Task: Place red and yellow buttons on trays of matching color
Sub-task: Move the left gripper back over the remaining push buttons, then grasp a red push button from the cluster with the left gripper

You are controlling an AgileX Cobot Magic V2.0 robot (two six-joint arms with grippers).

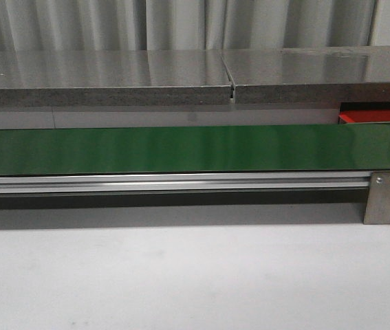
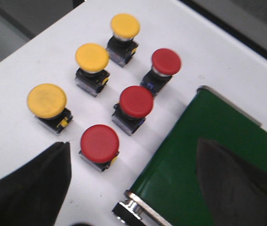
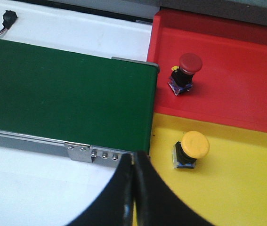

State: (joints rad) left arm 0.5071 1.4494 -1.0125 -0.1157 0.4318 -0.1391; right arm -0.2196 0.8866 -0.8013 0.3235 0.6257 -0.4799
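Black fingers of the left claw (image 2: 133, 188) stand wide apart with nothing between them, above the white desk (image 2: 11, 94) and the end of the green belt (image 2: 204, 141). One finger (image 2: 29, 188) is over the desk, the other (image 2: 237, 183) over the belt. Just beyond the desk-side finger, six buttons stand upright in a loose cluster on the desk, beside the belt end. Three are red: the nearest (image 2: 99, 143), a middle one (image 2: 136, 101) and a far one (image 2: 166, 61). Three are yellow: the nearest (image 2: 46, 100), a middle one (image 2: 92, 57) and the farthest (image 2: 125, 26). None is gripped. The right claw (image 3: 134, 197) is closed, fingertips pressed together, holding nothing. It hangs over the corner where the belt (image 3: 67, 94) meets the yellow tray (image 3: 246, 188). On that tray a yellow button (image 3: 192, 148) stands near the belt edge. The red tray (image 3: 246, 70) adjoins the yellow tray and carries a red button (image 3: 187, 70), tilted slightly. In the front view, the belt (image 1: 181, 148) runs across the frame, with a corner of the red tray (image 1: 380, 117) showing behind its right end; neither claw appears there.
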